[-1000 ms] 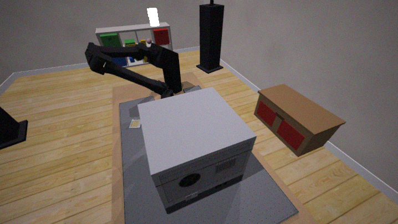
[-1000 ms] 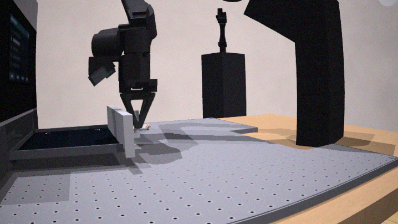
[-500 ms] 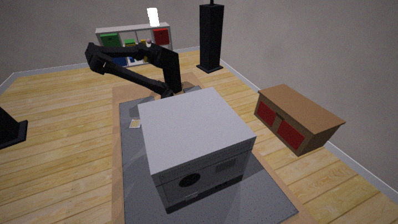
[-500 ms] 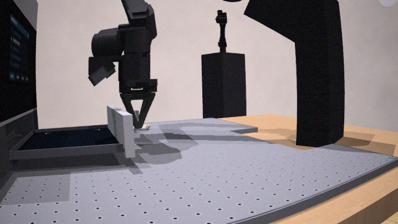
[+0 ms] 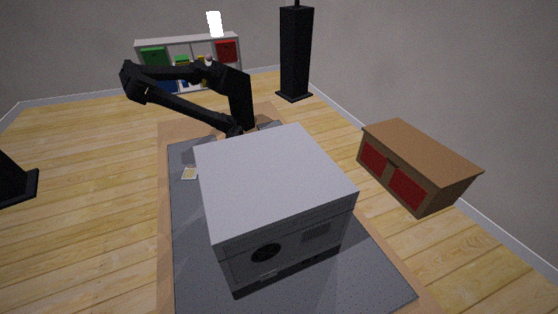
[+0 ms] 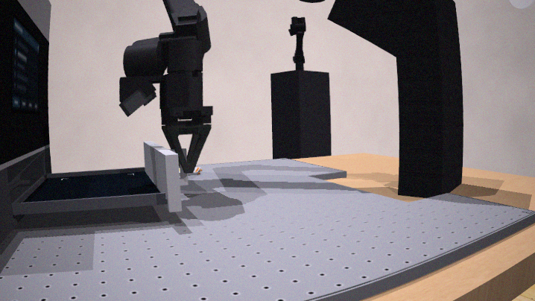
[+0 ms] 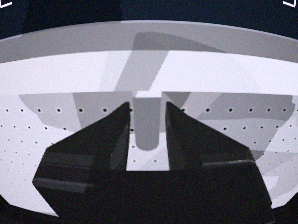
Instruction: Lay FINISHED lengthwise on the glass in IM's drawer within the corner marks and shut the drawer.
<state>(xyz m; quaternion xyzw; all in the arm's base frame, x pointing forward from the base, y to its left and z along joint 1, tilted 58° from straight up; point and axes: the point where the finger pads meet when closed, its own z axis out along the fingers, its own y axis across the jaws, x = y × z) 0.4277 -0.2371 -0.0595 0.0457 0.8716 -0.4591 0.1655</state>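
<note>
The gel imager IM (image 5: 269, 187) is a grey box on the perforated mat. Its drawer (image 6: 93, 185) stands pulled out, with dark glass inside and a white front panel (image 6: 164, 176). In the wrist view the glass shows white corner marks (image 7: 290, 0) at the top edge. My gripper (image 6: 188, 170) points down just outside the drawer front. Its fingers stand a little apart around the grey drawer handle (image 7: 147, 119), with thin gaps on both sides. The cassette FINISHED (image 5: 190, 172), a small yellow-orange card, lies flat on the mat beside IM; its edge shows behind my fingertips (image 6: 198, 170).
The arm's black base column (image 6: 426, 97) stands on the wooden tabletop to the right. A black tower (image 5: 295, 50), a shelf with coloured boxes (image 5: 187, 58) and a brown cabinet (image 5: 417, 165) stand on the floor away from the table.
</note>
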